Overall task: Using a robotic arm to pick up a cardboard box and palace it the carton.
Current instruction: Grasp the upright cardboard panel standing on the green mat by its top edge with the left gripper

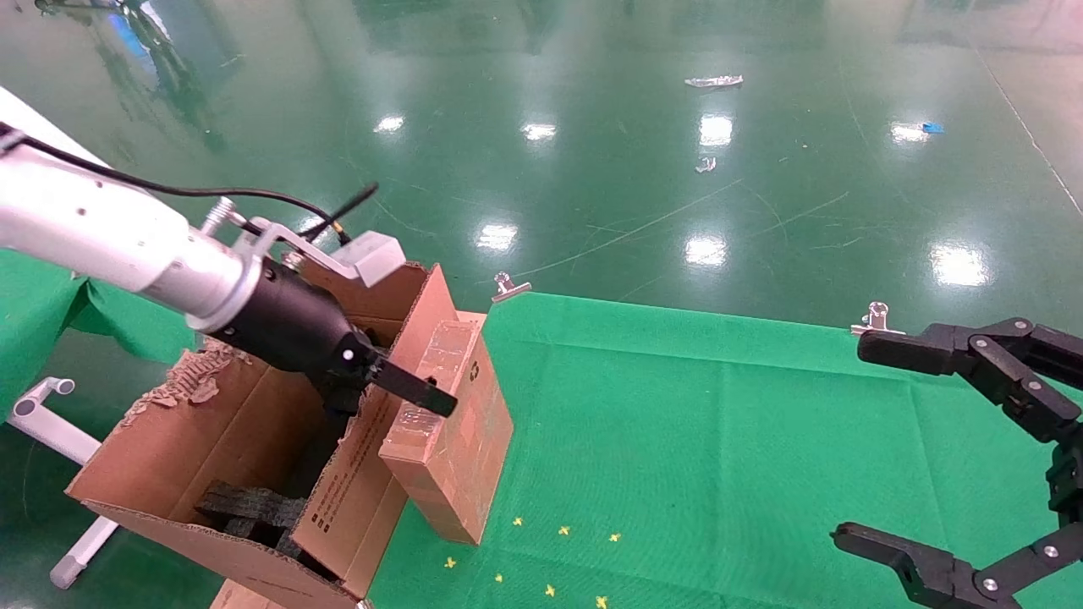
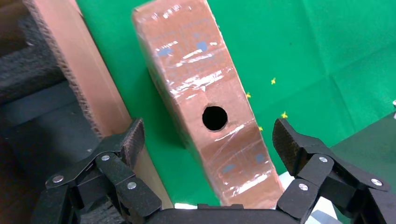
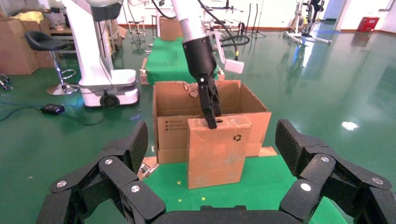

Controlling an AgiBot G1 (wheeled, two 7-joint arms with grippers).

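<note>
- Brown taped box [image 1: 453, 431] stands on end on the green surface [image 1: 719, 440], beside the right flap of the carton [image 1: 169, 457], just outside it.
- Left gripper [image 2: 208, 140] hovers at the box's upper end, fingers [image 2: 294, 140] spread wide, one on either side of the narrow holed face, not touching it.
- The box's long axis runs away from the fingers, down toward the surface; the carton opening lies just left.
- Right gripper [image 1: 854, 440] hangs open at far right, well apart; the left arm is much nearer.

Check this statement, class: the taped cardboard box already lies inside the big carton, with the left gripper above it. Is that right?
Not quite. The cardboard box stands on the green cloth, just outside the carton, as the head view shows. The left gripper is indeed above it.
</note>
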